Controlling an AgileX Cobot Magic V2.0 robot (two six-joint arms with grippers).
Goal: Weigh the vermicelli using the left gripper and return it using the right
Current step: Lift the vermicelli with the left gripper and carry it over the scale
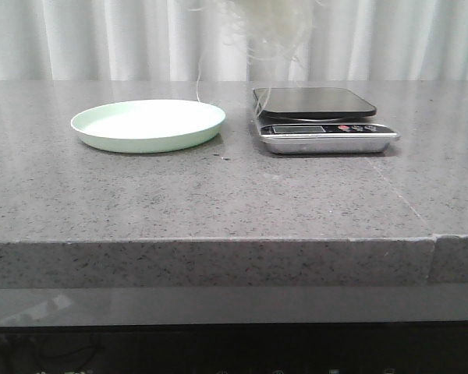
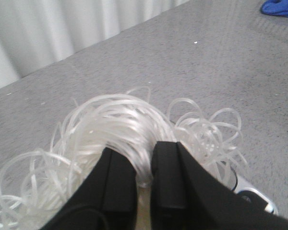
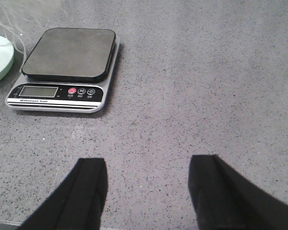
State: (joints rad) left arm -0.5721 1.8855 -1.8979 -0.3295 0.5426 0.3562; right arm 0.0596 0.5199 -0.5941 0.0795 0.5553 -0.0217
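The vermicelli [image 2: 115, 129], a fluffy nest of whitish translucent strands, hangs from my left gripper [image 2: 144, 155], whose black fingers are shut on it. In the front view only its lower strands [image 1: 273, 31] show at the top edge, high above the scale [image 1: 316, 105]; the left gripper itself is out of that view. The pale green plate [image 1: 148, 125] sits empty left of the scale. My right gripper [image 3: 146, 167] is open and empty, high over bare table, with the scale [image 3: 69, 52] ahead of it.
The scale has a dark platform, a blank display [image 3: 38, 91] and buttons on a silver base. A blue cloth [image 2: 281, 8] lies at the edge of the left wrist view. White curtains [image 1: 78, 39] hang behind the grey stone table [image 1: 218, 195].
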